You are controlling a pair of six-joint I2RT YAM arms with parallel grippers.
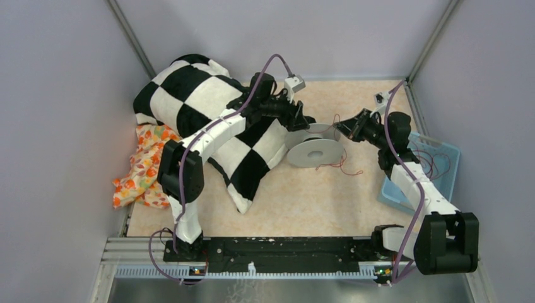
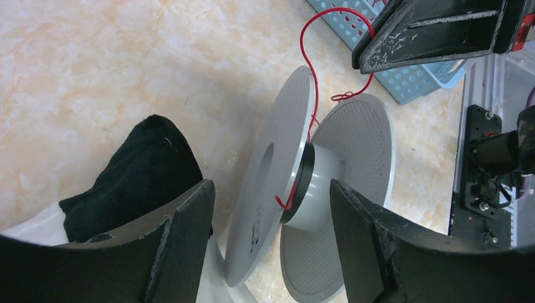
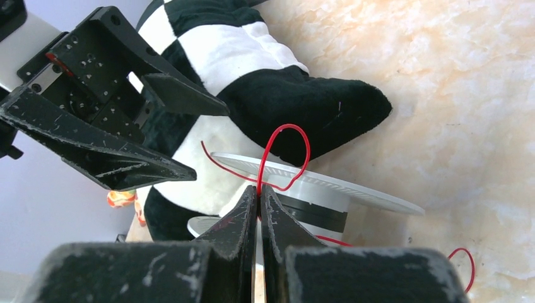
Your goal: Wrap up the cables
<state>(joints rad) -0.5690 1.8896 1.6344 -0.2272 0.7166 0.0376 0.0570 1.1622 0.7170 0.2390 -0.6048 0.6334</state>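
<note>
A grey spool [image 1: 313,151] stands on its rims on the table, beside the pillow's corner. A thin red cable [image 1: 344,165] runs from the spool onto the table. My left gripper [image 1: 307,120] is open just behind the spool. In the left wrist view the left gripper [image 2: 271,189] straddles the spool [image 2: 353,139] without touching it, and the cable [image 2: 305,57] hooks over one flange. My right gripper [image 1: 340,128] is to the right of the spool. In the right wrist view the right gripper [image 3: 259,189] is shut on the cable [image 3: 284,129], which loops above the spool [image 3: 328,189].
A black-and-white checked pillow [image 1: 208,120] lies at the left, over an orange patterned cloth [image 1: 142,167]. A blue basket [image 1: 435,177] with more red cable stands at the right, under the right arm. Grey walls close in the table.
</note>
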